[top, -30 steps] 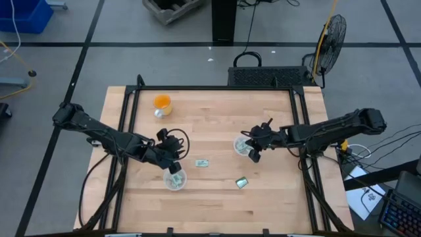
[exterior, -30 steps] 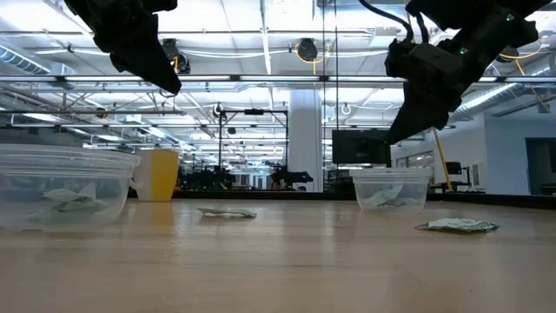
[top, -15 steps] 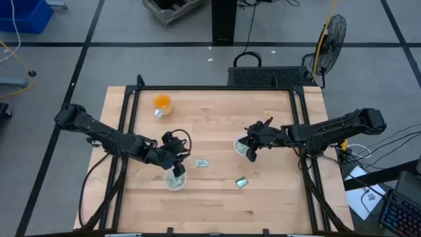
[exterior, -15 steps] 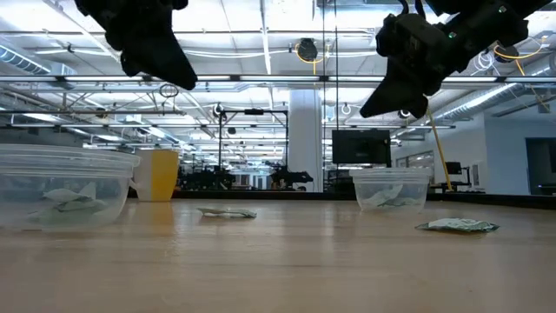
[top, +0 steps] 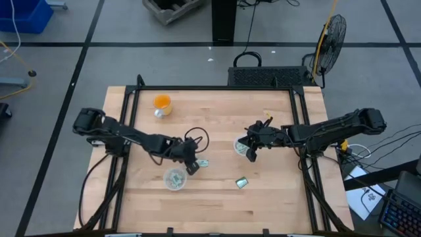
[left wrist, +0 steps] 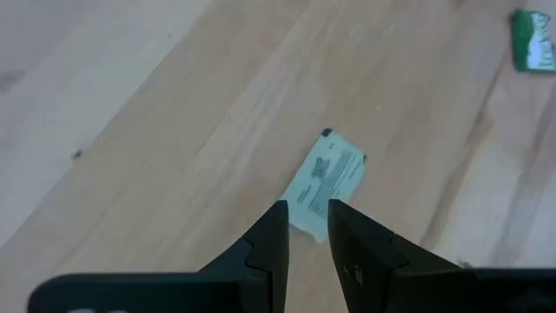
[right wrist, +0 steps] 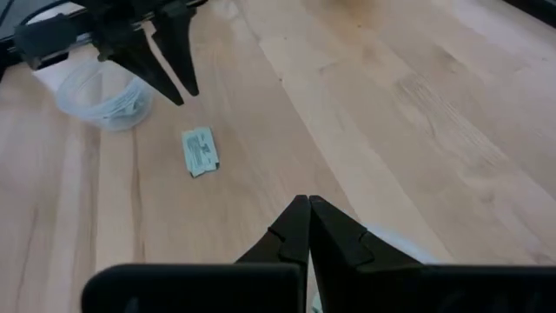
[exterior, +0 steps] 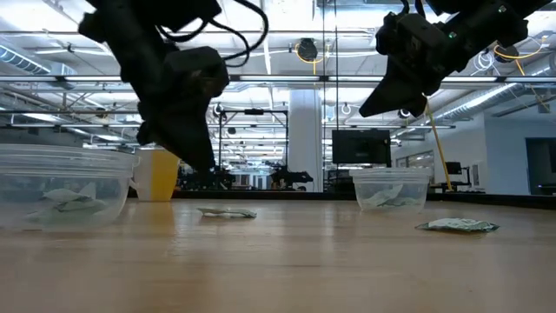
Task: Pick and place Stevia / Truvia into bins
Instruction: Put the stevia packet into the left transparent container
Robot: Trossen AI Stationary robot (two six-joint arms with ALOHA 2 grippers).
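Observation:
A pale green-white packet (top: 202,162) (exterior: 226,212) (left wrist: 330,174) lies flat on the table. My left gripper (top: 191,166) (exterior: 204,163) (left wrist: 307,207) hovers just over its near end, open with a narrow gap and touching nothing. A darker green packet (top: 242,183) (exterior: 458,225) lies flat farther right. Two clear cups stand upright with packets inside: the left one (top: 174,178) (exterior: 65,187) and the right one (top: 242,146) (exterior: 391,187). My right gripper (top: 251,152) (exterior: 369,109) (right wrist: 308,202) is shut and empty, raised above the right cup.
An orange cup (top: 162,103) (exterior: 158,174) stands near the table's far left, with a small metal object beside it. Black frame rails run along the left and right table edges. Bare wood stretches across the middle and the near side.
My left gripper has swung from above the left cup toward the table's right and come down, ending low over the pale packet. My right gripper rose a little above the right cup and tipped, then stayed still. No packet or cup has moved.

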